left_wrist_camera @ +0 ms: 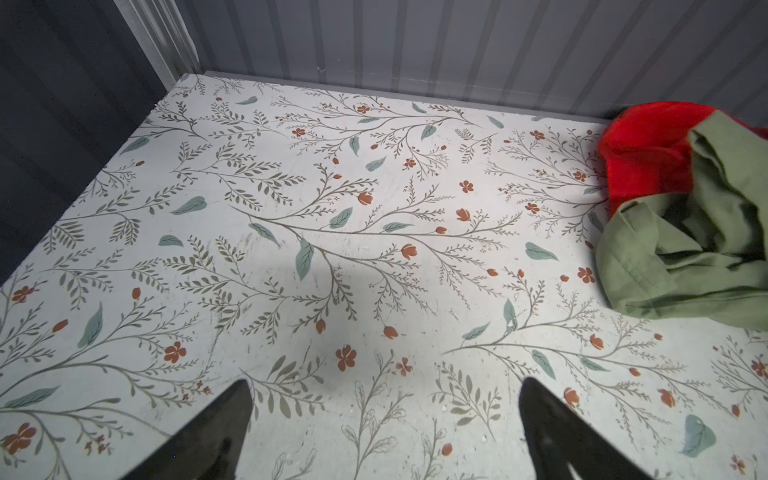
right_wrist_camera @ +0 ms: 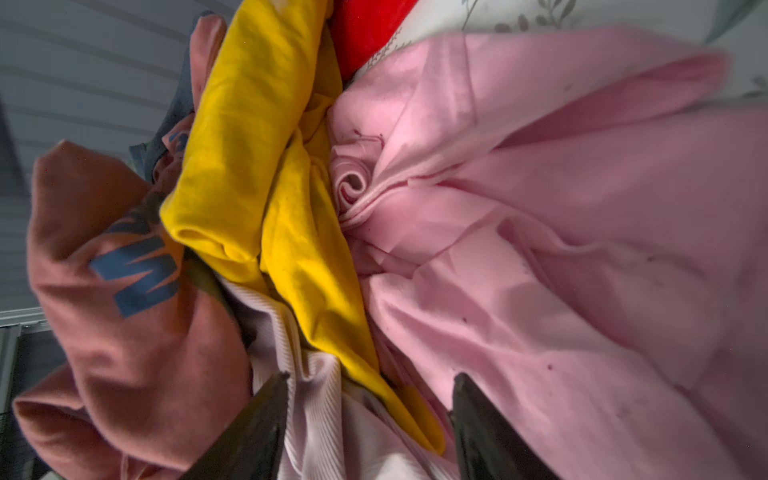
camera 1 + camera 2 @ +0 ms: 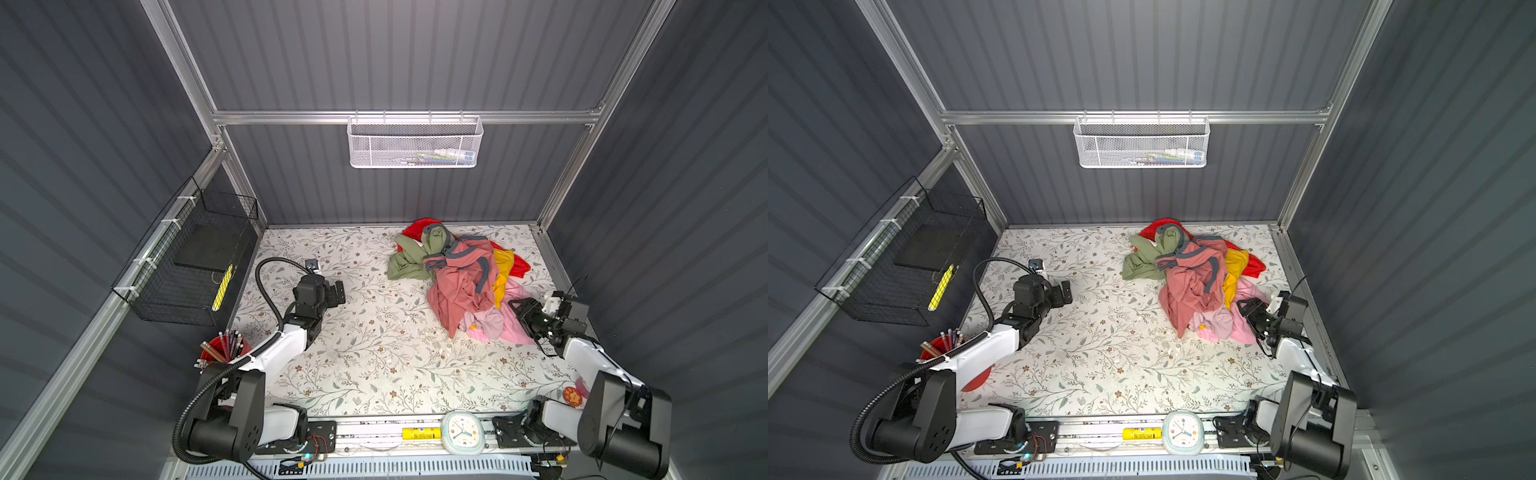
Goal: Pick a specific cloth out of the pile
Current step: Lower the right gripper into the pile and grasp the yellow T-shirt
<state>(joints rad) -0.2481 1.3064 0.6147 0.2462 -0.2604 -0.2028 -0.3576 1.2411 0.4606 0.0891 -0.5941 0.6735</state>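
- The pile point(image 3: 457, 286) of crumpled clothes lay on the flowered worktop point(image 3: 374, 353), toward its far right corner.
- The yellow shirt point(image 3: 503, 266) was wedged into the right side of that pile. Only a narrow folded strip of it showed in both top views.
- That strip ran between a salmon-pink shirt point(image 3: 453, 299) with grey trim and a red garment point(image 3: 521, 268) behind it.
- A light pink garment point(image 3: 513, 330) spread over the near right edge of the pile, touching the yellow strip.
- An olive green garment point(image 3: 407, 262) lay on the pile's left side, with more red cloth showing behind it by the back wall.
- The right pincer point(image 3: 519, 316) was at the pile's near right edge, lying sideways, its tips against the light pink cloth.
- In the right wrist view a tail of the yellow shirt and some white ribbed fabric point(image 2: 316, 415) lay between its two fingers point(image 2: 257, 432).
- Those fingers stood partly apart; whether they were pinching the cloth could not be told.
- The same view showed blue lettering point(image 2: 137, 270) on the salmon-pink shirt, just beside the yellow folds.
- The left pincer point(image 3: 340, 292) hung over bare worktop on the left, well apart from the pile.
- It was fully released and held nothing.
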